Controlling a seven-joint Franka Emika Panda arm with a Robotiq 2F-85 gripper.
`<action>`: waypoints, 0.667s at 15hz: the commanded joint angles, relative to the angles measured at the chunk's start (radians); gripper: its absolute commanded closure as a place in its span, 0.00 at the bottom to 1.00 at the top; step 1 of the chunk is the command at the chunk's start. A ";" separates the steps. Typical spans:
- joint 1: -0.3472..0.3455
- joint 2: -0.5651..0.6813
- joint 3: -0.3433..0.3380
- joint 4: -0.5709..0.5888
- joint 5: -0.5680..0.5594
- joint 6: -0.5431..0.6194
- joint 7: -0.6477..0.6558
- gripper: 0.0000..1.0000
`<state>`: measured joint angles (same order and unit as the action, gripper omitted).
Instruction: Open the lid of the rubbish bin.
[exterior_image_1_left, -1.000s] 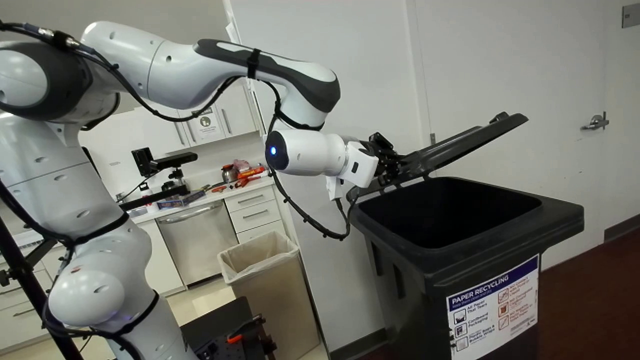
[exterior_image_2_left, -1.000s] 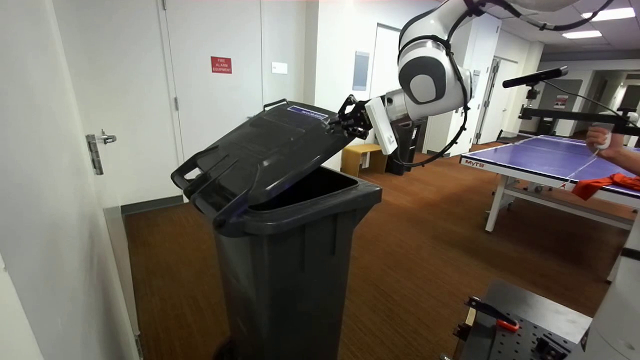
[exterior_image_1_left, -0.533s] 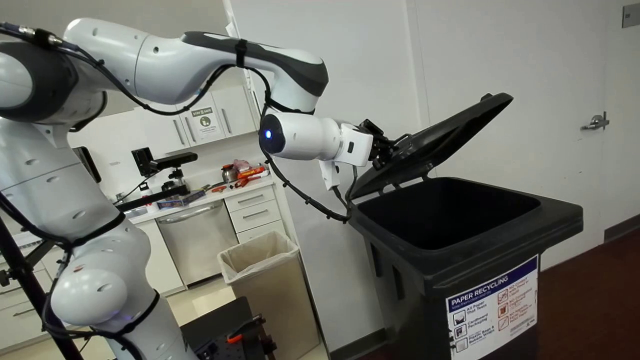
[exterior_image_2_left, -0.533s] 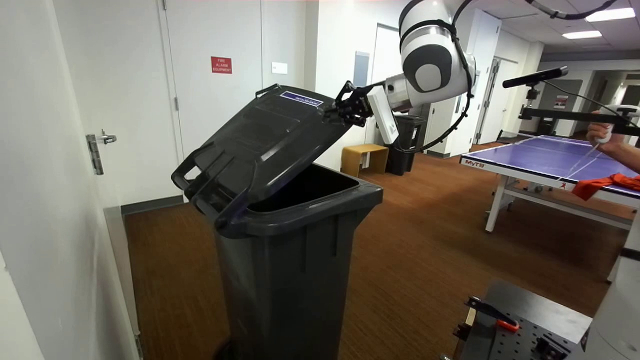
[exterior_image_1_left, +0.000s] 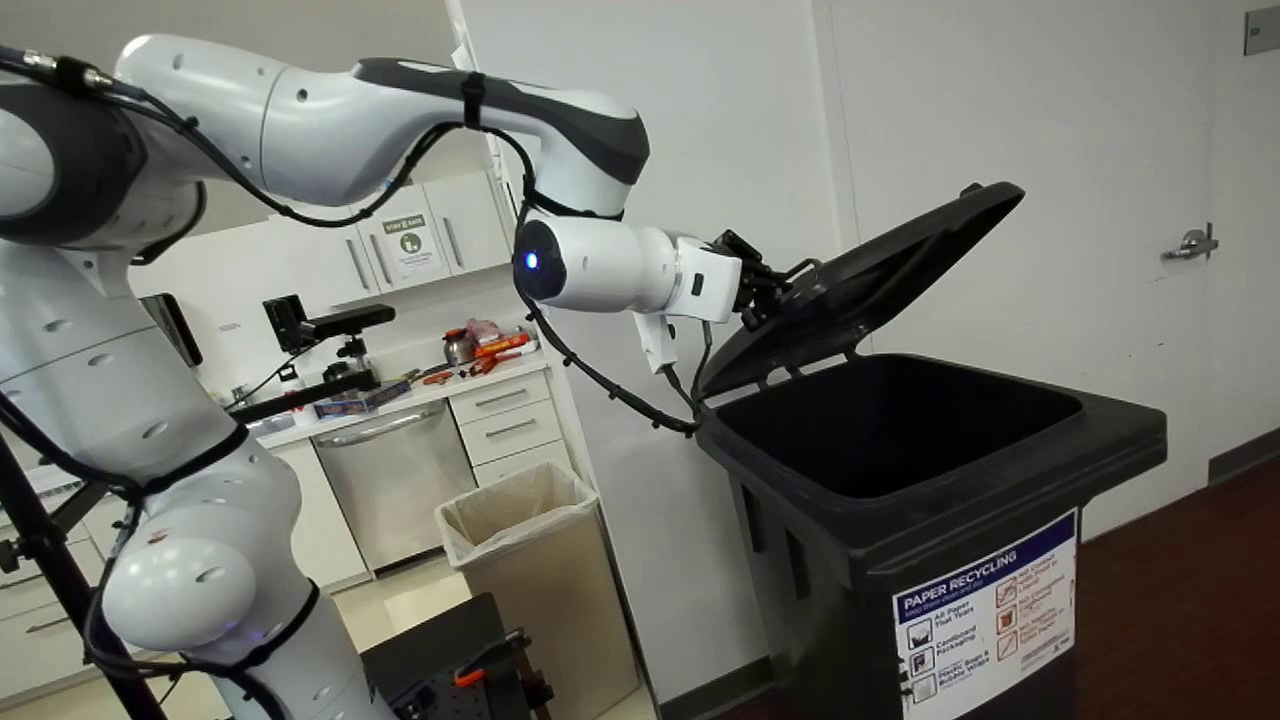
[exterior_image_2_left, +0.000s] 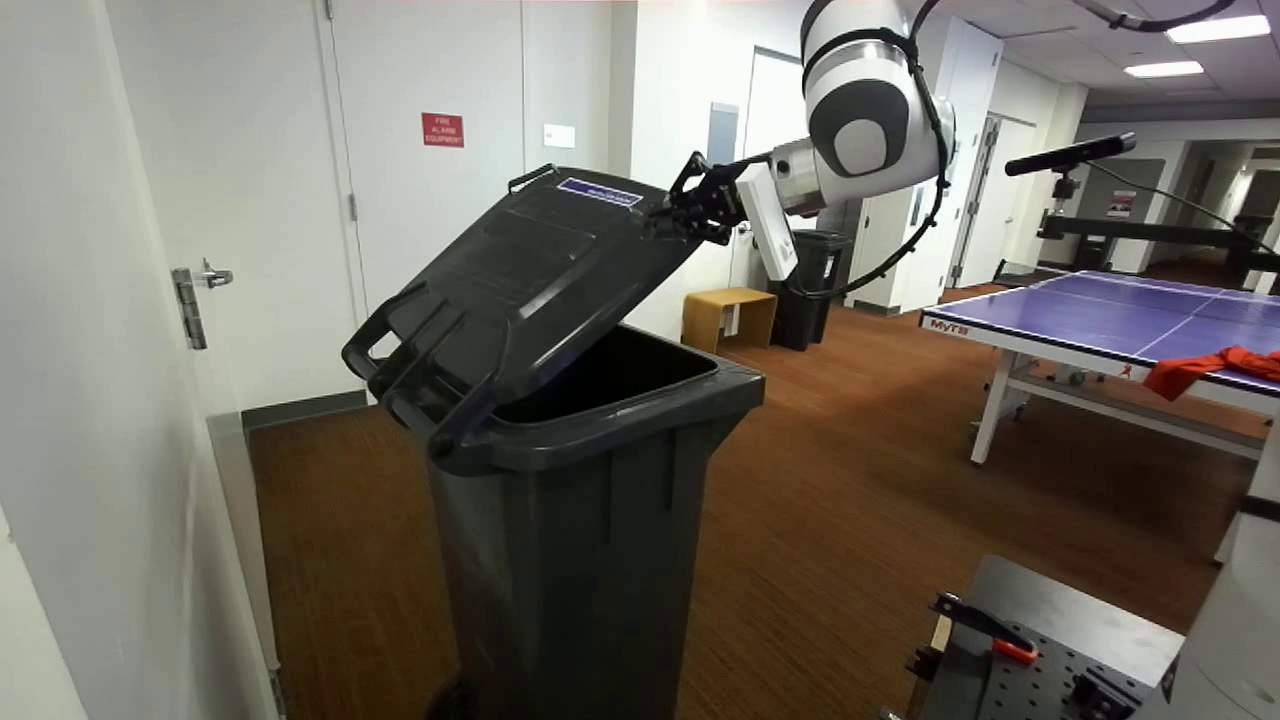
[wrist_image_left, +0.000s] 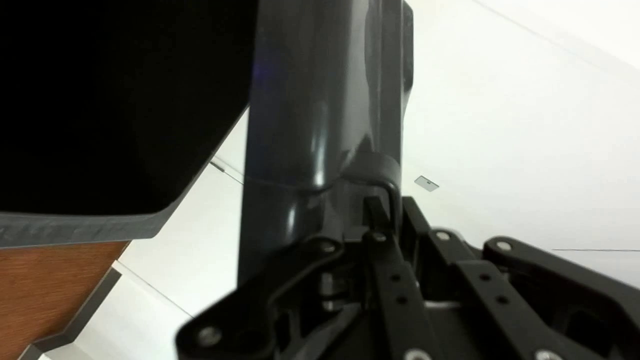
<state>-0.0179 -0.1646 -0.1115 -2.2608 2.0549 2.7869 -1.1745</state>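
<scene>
The black rubbish bin (exterior_image_1_left: 830, 570) stands upright with its mouth partly uncovered, and the same bin (exterior_image_2_left: 580, 560) shows from behind. Its lid (exterior_image_1_left: 900, 265) is tilted up on the hinges, well clear of the front rim. A blue-and-white label runs along the raised edge of the lid (exterior_image_2_left: 500, 270). My gripper (wrist_image_left: 392, 207) is shut on the lid at a small corner handle (wrist_image_left: 380, 170), one finger on each side of the bar. From outside, the gripper (exterior_image_2_left: 668, 222) meets the lid's raised corner. The bin's dark interior and rim (wrist_image_left: 100, 231) lie left in the wrist view.
A beige open bin (exterior_image_1_left: 570, 580) with a white liner stands between arm and wall. A white wall (exterior_image_1_left: 690, 150) rises close behind the black bin. A ping-pong table (exterior_image_2_left: 1080, 315) and a wooden stool (exterior_image_2_left: 725, 300) stand farther off. A dark mounting plate (exterior_image_2_left: 1000, 640) sits by the base.
My gripper has risen and drawn back toward the hinge side, and the lid has swung up with it to a steeper tilt. The person's hand has left the exterior view.
</scene>
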 joint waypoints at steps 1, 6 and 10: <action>0.003 -0.013 0.005 0.006 0.015 -0.003 -0.008 0.97; 0.022 -0.075 0.030 0.010 -0.015 0.033 -0.001 0.97; 0.034 -0.106 0.065 0.040 -0.023 0.060 -0.014 0.97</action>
<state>-0.0021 -0.2326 -0.0679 -2.2848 2.0223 2.8549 -1.1918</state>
